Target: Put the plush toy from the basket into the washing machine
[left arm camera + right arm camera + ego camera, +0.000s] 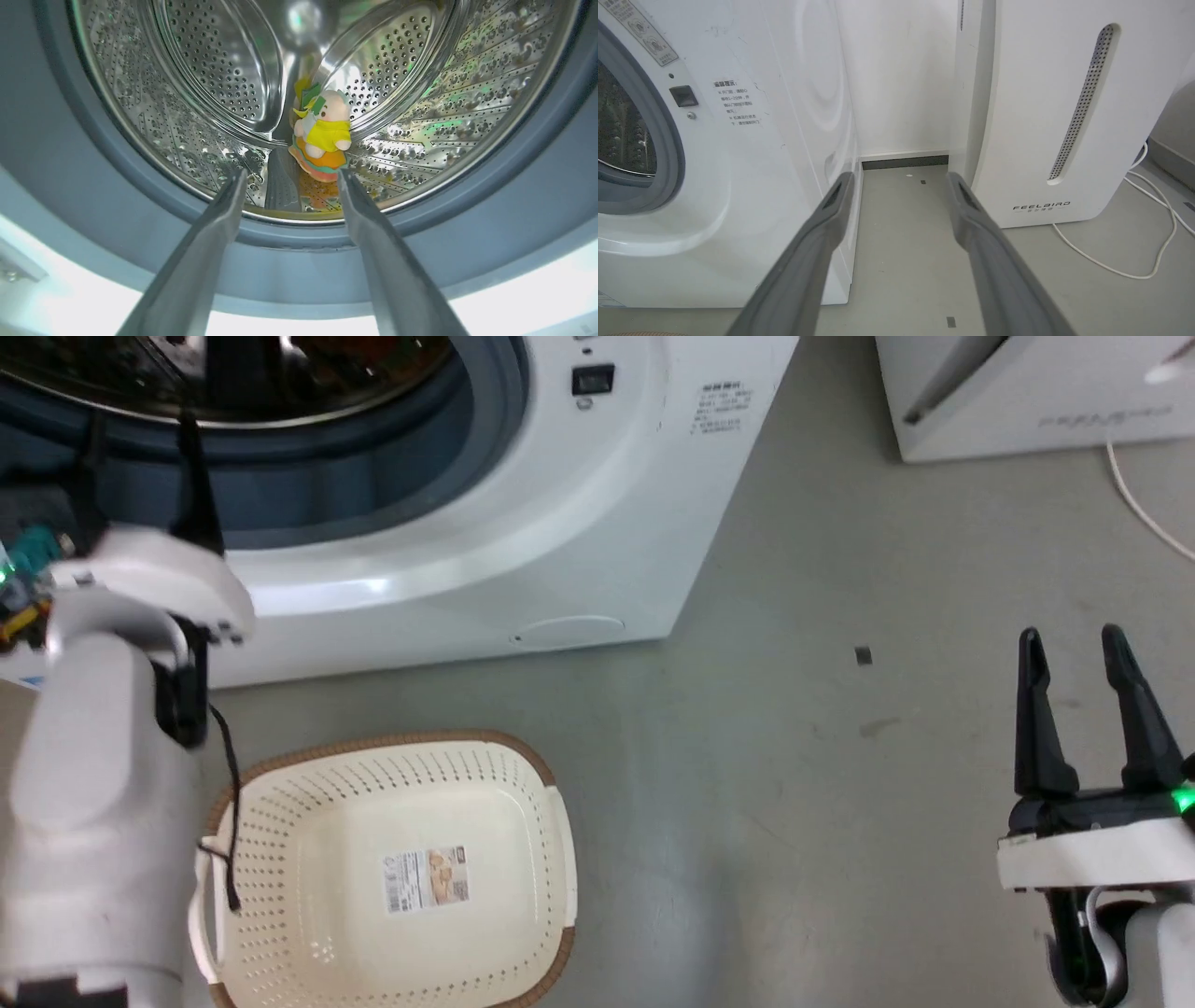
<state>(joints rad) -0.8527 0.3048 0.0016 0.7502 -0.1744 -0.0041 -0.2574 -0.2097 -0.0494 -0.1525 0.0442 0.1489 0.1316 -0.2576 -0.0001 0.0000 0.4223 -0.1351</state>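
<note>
- The plush toy lies inside the washing machine, on the perforated steel drum beside one of its raised paddles.
- In the left wrist view its hamburger base is nearest the camera and its yellow-shirted body lies behind.
- The left hand is at the grey-gasketed port, with its two fingers spread apart and holding nothing. The toy shows beyond the fingertips, clear of both.
- The basket sits on the floor just in front of the machine, with a paper label on its inside bottom.
- The right hand hangs over the floor well to the right of the basket, fingers apart and gripping nothing.
- In the right wrist view it points at the gap between the machine and a white FEELBIRD appliance, where a white cable trails across the floor.
</note>
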